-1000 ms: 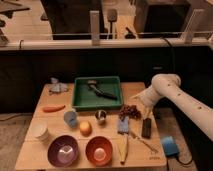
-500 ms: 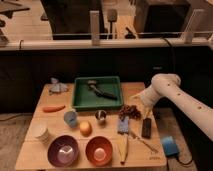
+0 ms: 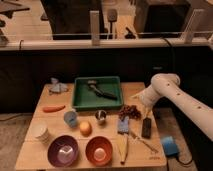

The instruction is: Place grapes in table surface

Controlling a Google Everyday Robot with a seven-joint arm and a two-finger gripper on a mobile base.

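I'm seeing the grapes point(image 3: 128, 112) lying left-to-right on the table surface point(image 3: 55, 122), hemmed between green tray point(image 3: 80, 102) and blue sponge point(image 3: 123, 125). The gripper point(image 3: 138, 104) is sitting at their right end, and I cannot tell its grip.

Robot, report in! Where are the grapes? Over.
Gripper low, right beside the grapes. Grapes look down on the table, off the green tray's front right corner. Blue sponge close in front of them.
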